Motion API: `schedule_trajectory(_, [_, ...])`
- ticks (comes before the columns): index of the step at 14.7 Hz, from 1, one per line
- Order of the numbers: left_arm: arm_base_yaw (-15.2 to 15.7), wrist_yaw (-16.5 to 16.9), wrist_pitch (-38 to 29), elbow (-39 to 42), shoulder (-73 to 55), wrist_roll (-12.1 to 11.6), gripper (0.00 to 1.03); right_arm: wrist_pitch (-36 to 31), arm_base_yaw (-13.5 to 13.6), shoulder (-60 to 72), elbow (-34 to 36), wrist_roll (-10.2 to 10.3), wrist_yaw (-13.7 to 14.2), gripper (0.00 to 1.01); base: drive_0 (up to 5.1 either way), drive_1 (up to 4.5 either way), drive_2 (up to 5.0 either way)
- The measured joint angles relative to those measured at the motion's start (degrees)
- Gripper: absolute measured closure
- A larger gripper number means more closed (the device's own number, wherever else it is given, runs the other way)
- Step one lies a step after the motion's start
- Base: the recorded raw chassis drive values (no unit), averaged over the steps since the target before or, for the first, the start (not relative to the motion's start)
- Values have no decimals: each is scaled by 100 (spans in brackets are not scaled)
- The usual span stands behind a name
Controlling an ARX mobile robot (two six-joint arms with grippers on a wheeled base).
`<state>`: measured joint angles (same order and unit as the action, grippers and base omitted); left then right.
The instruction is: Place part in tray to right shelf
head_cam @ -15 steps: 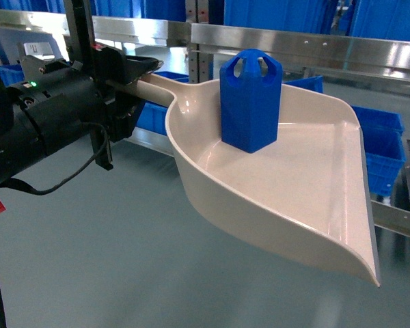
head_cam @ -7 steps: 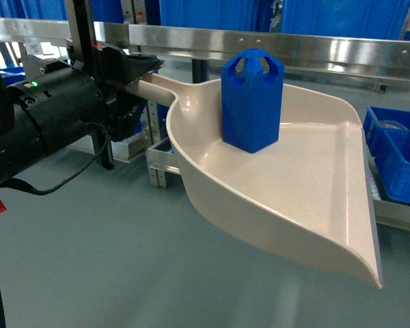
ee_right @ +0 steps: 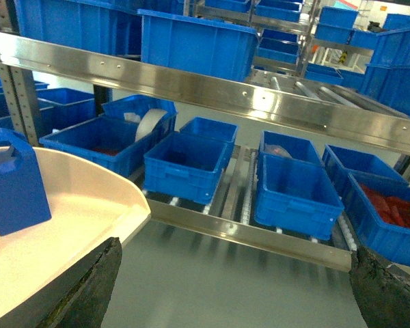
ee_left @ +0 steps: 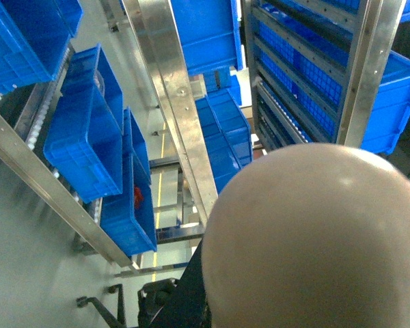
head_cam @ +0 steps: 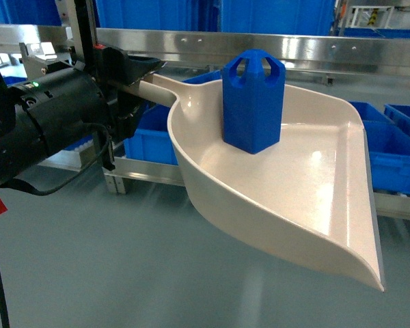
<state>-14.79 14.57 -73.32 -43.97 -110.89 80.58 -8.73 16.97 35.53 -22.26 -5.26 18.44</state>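
Observation:
The part [head_cam: 253, 102], a small bright-blue block, stands upright at the back of the beige tray [head_cam: 314, 198]. My left gripper [head_cam: 132, 76] is shut on the tray's handle and holds the tray level in the air. In the left wrist view the tray's rounded back [ee_left: 314, 239] fills the lower right. The right wrist view shows the part [ee_right: 14, 181] on the tray [ee_right: 89, 205] at its left edge. My right gripper [ee_right: 236, 287] is open with only floor between its fingers [ee_right: 89, 287]. The right shelf [head_cam: 260, 44] runs behind the tray, and its steel rail [ee_right: 260, 102] crosses the right wrist view.
Blue crates [ee_right: 198, 164] sit on white roller tracks on the lower level, behind a low front rail [ee_right: 260, 236]. More crates [head_cam: 396, 147] show at the right of the head view. A shelf leg [head_cam: 113, 181] stands on the grey floor [head_cam: 123, 273].
The shelf and crates have slid leftwards across the head view, as the view swings right. The tray and part keep the same place in the frame, and the left gripper's hold is unchanged.

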Motion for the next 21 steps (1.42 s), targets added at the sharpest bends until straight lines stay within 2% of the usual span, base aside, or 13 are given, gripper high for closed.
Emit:
schedule_trajectory(16, [-22,11,2,0,0,0,89,-7,-9,7,0,0,17,3,-154,-154,-154])
schedule_trajectory(21, [-11,2,0,0,0,2,89,0,-9,4,0,0,17,3,0,0,0])
